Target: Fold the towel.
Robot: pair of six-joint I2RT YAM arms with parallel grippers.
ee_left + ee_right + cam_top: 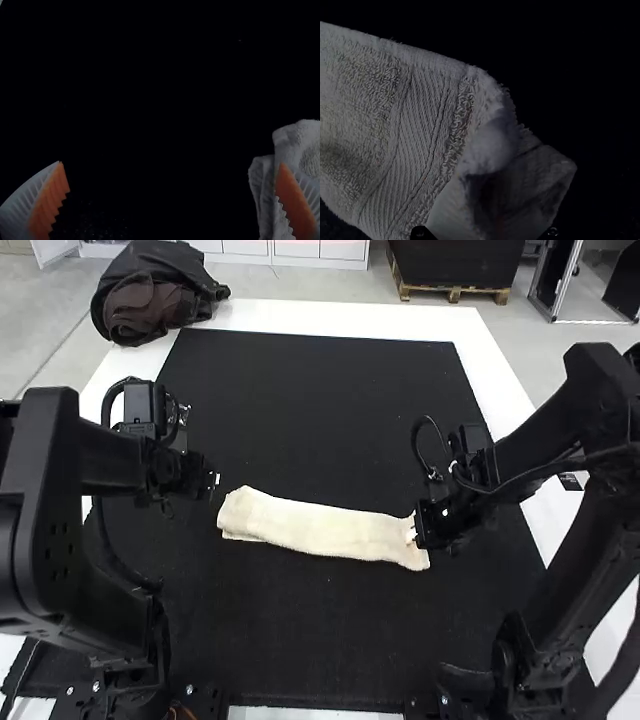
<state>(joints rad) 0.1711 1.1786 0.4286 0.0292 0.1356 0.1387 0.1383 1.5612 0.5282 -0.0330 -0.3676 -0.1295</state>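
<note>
I'm pinching one end of the soft, light-looking towel [320,528] with my right gripper [416,530]; my left gripper [171,164] is hovering spread near its graspable other end.

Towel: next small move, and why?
Probably lift the towel's end at the right gripper and fold it toward the other end: it lies in a long strip, and the open left gripper is just off that other end.

White table [330,317], black mat [320,390] on it; towel [320,529] on mat, narrow strip running left-right; dark bag [150,295] at table's far left corner.
</note>
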